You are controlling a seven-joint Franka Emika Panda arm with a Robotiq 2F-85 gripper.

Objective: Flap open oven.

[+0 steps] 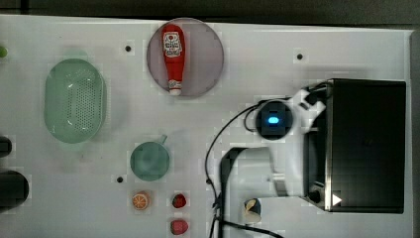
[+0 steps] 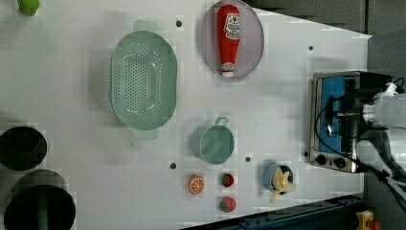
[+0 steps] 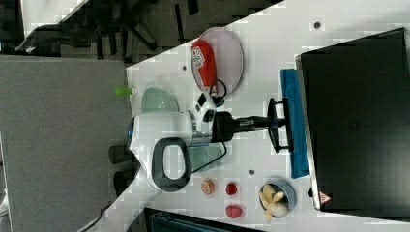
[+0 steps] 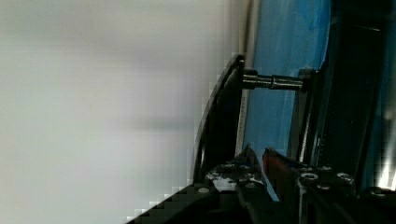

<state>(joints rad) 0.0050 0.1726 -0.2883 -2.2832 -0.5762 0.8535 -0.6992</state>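
The large black boxy toaster oven [image 1: 369, 144] with blue-tinted glass door stands at the white table's [image 1: 277, 44] edge on the top view's right, door partly open. The black gripper [image 3: 271, 121] has its fingers clamped on the dark bar handle [image 3: 286, 124]. Near the oven, a small blue cup [image 3: 285, 191] holds banana pieces. A round grey plate [image 1: 208, 57] carries a red ketchup bottle [image 1: 174, 57]. The green perforated colander [image 1: 74, 99] and green mug [image 1: 149, 161] hold nothing.

I can't make out any readable word or number from here. The ketchup bottle [image 1: 174, 57] carries a white label with print too small to read. On the oven [image 3: 355, 121], near one top corner, I see a small red-and-white triangular warning sign [image 3: 324, 197], its symbol indistinct.
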